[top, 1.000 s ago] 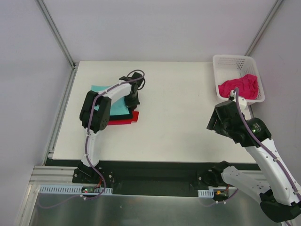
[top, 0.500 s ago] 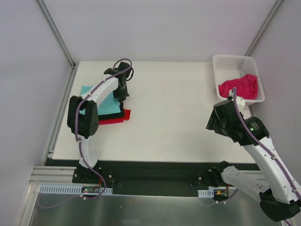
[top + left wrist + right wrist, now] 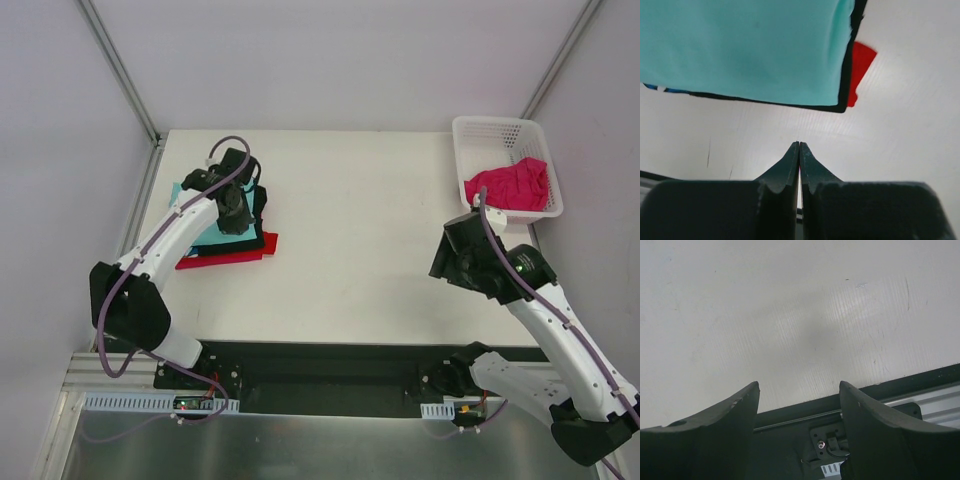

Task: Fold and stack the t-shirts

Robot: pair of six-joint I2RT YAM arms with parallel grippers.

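The teal shirt lies folded on top of the black shirt and the red shirt, stacked at about ten o'clock on the white table in my overhead view. The pink shirt sits crumpled in the white basket at two o'clock. My left gripper hangs by the stack with its jaws pressed together and empty; my right gripper, at four o'clock, holds its jaws apart over bare tabletop, gripping nothing.

no readable text, labels or numbers anywhere
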